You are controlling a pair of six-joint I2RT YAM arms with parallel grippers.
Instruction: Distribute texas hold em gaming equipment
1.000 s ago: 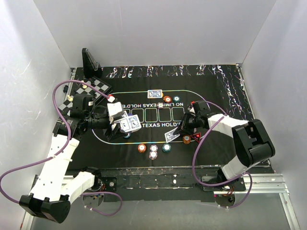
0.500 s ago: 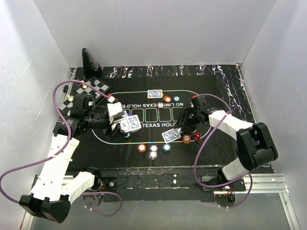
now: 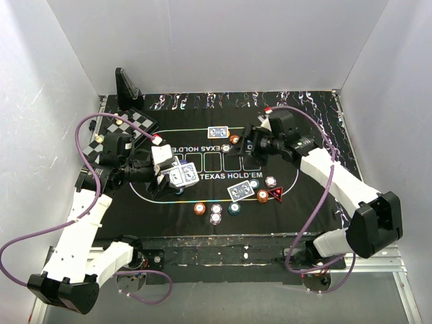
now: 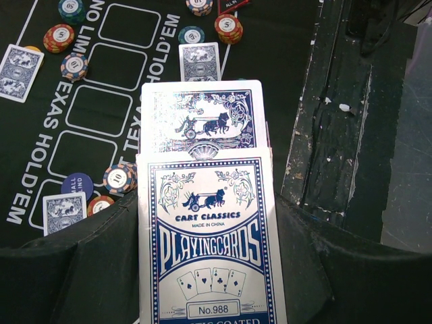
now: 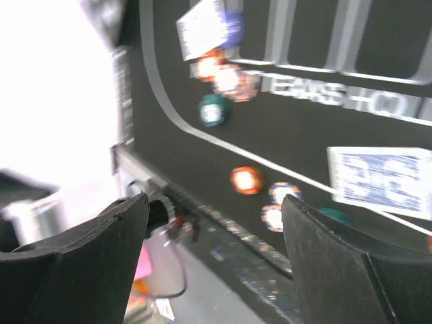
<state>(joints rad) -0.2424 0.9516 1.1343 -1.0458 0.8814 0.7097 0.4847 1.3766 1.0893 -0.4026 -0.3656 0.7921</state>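
Left: clamping the playing-card box (image 4: 208, 236) in the left gripper (image 3: 169, 174), top card (image 4: 201, 115) poking out for picking. Centre: face-down card (image 3: 241, 192) by the near poker chips (image 3: 215, 213), probably a dealt hand. Right: hovering the right gripper (image 3: 247, 150) over far chips (image 3: 235, 140), spread wide, empty.

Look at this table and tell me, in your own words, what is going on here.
A poker game is being laid out on a black mat. The left hand is shut on a pack of playing cards, with one card sticking out of it. The right hand is open and empty, above the far side of the mat. Face-down cards and small chips lie on the mat.
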